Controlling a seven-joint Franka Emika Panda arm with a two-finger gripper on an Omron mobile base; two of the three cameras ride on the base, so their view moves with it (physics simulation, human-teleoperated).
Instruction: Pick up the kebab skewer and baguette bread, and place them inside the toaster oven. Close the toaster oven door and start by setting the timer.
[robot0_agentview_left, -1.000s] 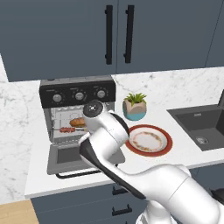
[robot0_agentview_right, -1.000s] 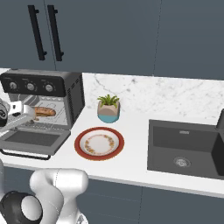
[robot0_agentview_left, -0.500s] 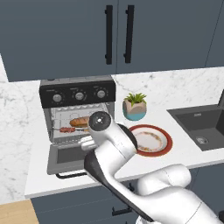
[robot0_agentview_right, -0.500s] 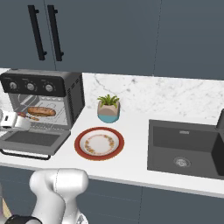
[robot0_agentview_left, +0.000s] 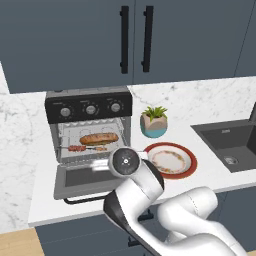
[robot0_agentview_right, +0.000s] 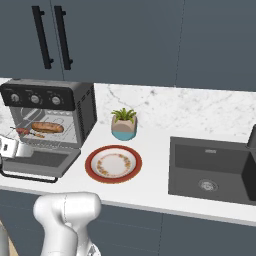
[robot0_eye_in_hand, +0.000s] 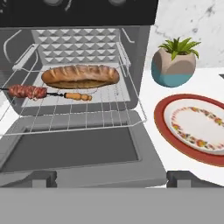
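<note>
Baguette bread (robot0_eye_in_hand: 81, 75) and kebab skewer (robot0_eye_in_hand: 43, 92) lie on the toaster oven (robot0_agentview_left: 89, 131) rack, skewer nearer. Toaster oven door (robot0_eye_in_hand: 74, 153) hangs open. Pincer (robot0_eye_in_hand: 109, 178) gapes wide, empty, at the door's near edge.

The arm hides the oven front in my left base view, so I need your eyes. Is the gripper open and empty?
Observer: Yes. In the hand view the gripper has its fingertips wide apart with nothing between them.
Operator: Where is it relative to the door?
Observer: In the right base view it sits low, at the left front of the dropped toaster oven door.
Operator: How do the foods lie?
Observer: In the hand view the kebab skewer lies on the wire rack just in front of the baguette bread, with a narrow gap between them.
</note>
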